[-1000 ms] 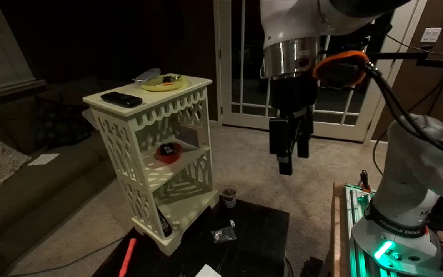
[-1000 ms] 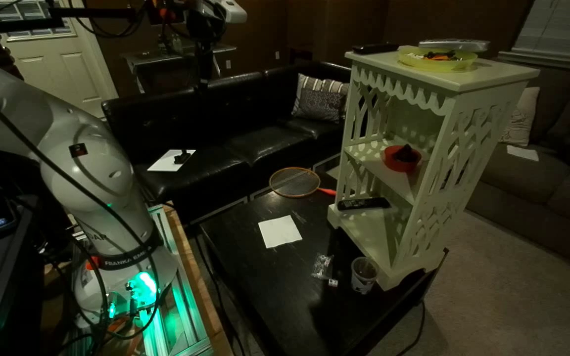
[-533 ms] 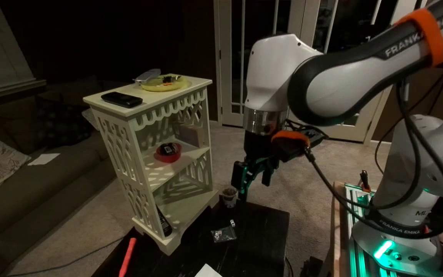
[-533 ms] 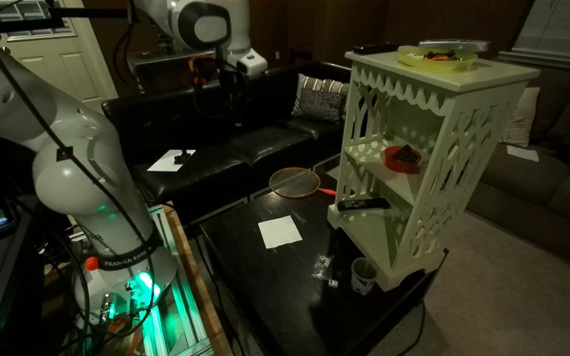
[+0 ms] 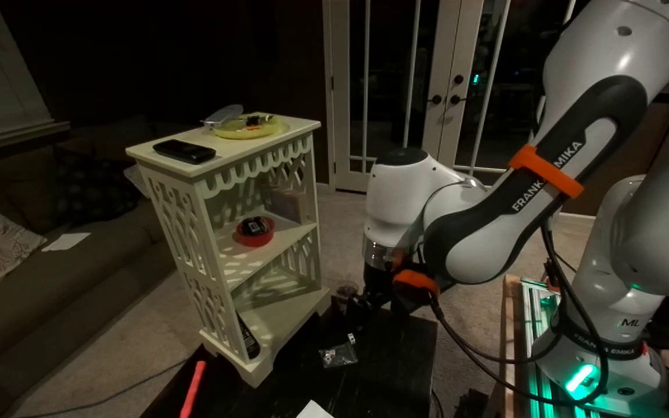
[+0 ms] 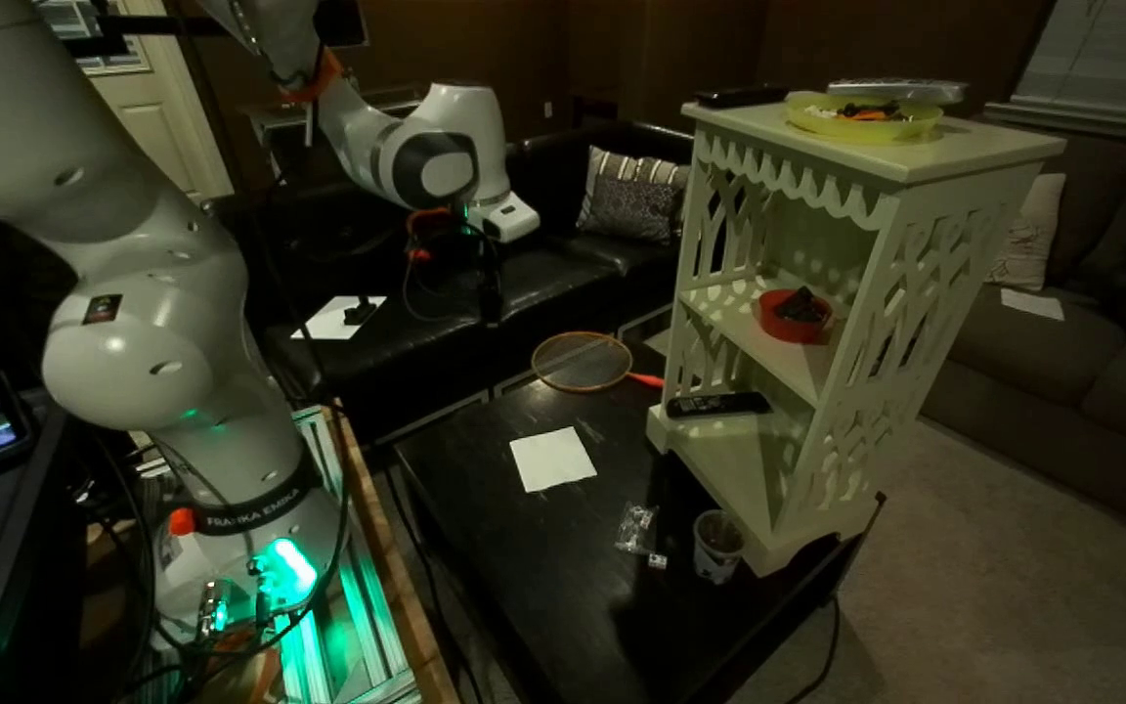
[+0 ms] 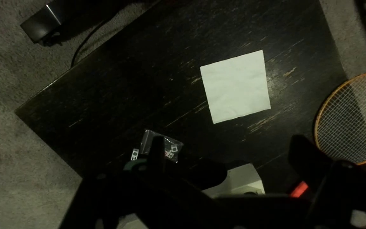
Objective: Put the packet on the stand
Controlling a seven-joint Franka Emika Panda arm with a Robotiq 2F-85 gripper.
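Clearly, the gripper (image 7: 229,148) hangs wide, holding nothing; the transparent packet (image 7: 173,152) lies below it, partly hidden behind one finger. Best centre both fingers over the packet before descending, then pinch its bulk, keeping off the lattice-sided stand (image 5: 244,261) near the gripper.

On the forearm (image 5: 523,217) you can read "FRANK" and "MIKA", parted by an orange strap (image 5: 546,172); on the base collar (image 5: 581,339), in both exterior views, "FRANKA EMIKA"; on the white link (image 5: 613,307) just above it, "ML". In your wrist view, an H-like mark stands on the tag (image 7: 134,154) just beside the clear packet (image 7: 168,143); finer print is too small to read.
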